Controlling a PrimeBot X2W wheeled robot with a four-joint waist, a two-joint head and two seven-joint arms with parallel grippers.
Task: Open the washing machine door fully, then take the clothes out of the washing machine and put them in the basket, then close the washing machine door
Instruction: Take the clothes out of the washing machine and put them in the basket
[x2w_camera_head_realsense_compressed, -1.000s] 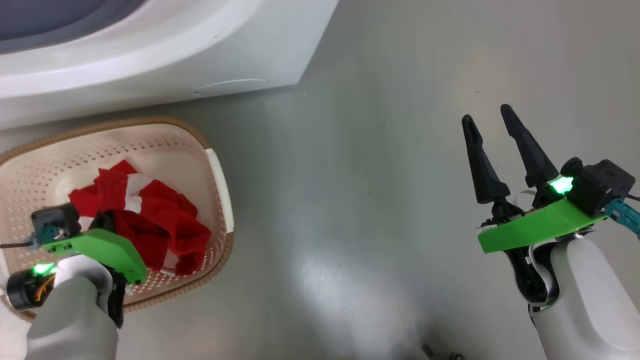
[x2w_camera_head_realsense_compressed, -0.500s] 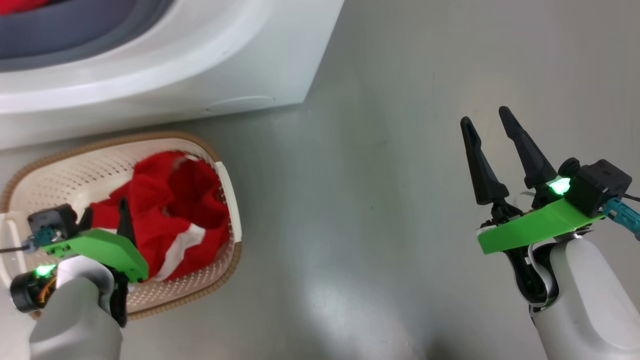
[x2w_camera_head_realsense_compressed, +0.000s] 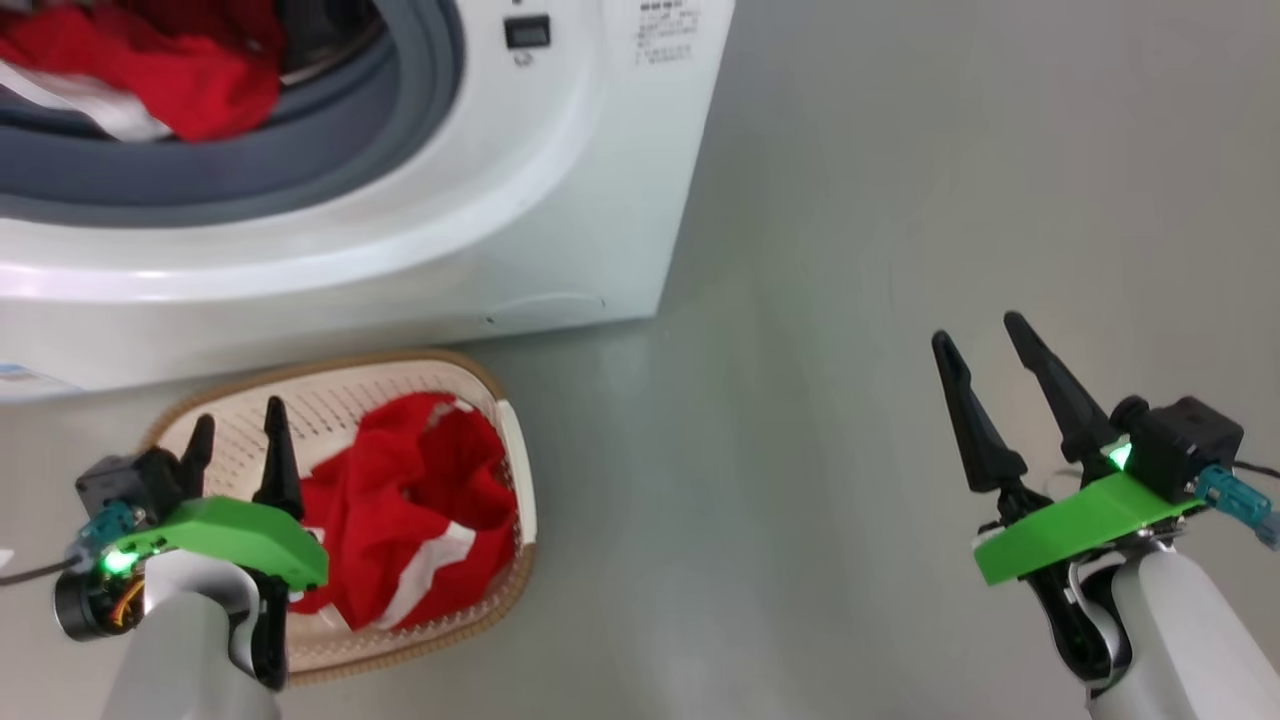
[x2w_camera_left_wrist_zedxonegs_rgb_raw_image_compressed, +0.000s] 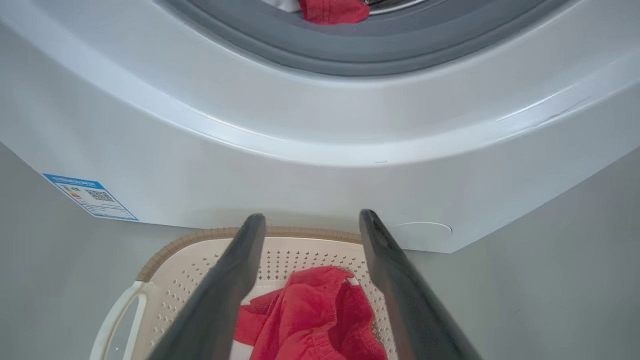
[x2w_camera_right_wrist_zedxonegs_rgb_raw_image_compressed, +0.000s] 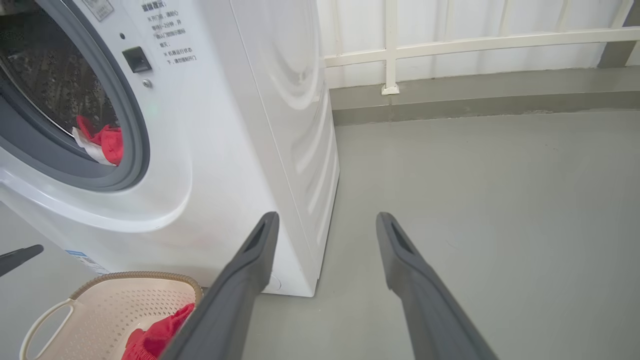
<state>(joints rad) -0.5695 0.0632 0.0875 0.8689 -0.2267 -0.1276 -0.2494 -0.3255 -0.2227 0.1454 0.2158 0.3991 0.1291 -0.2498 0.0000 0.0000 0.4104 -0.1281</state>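
Hovering over basket (x2w_camera_head_realsense_compressed: 516, 470) w/ clothes (x2w_camera_head_realsense_compressed: 420, 510), left hand (x2w_camera_head_realsense_compressed: 240, 412) spread & empty; right hand (x2w_camera_head_realsense_compressed: 977, 330) same.

Laundry/utility spot, poss. a balcony: white front-load washing machine (x2w_camera_right_wrist_zedxonegs_rgb_raw_image_compressed: 240, 150) w/ grey door seal (x2w_camera_right_wrist_zedxonegs_rgb_raw_image_compressed: 132, 150) stands on bare grey painted floor (x2w_camera_right_wrist_zedxonegs_rgb_raw_image_compressed: 475, 200). Cream perforated basket (x2w_camera_right_wrist_zedxonegs_rgb_raw_image_compressed: 100, 315) sits right in front w/ red clothes (x2w_camera_head_realsense_compressed: 410, 510) inside. Behind are white railing-type panels (x2w_camera_right_wrist_zedxonegs_rgb_raw_image_compressed: 450, 40) over a low grey kerb (x2w_camera_right_wrist_zedxonegs_rgb_raw_image_compressed: 475, 95).
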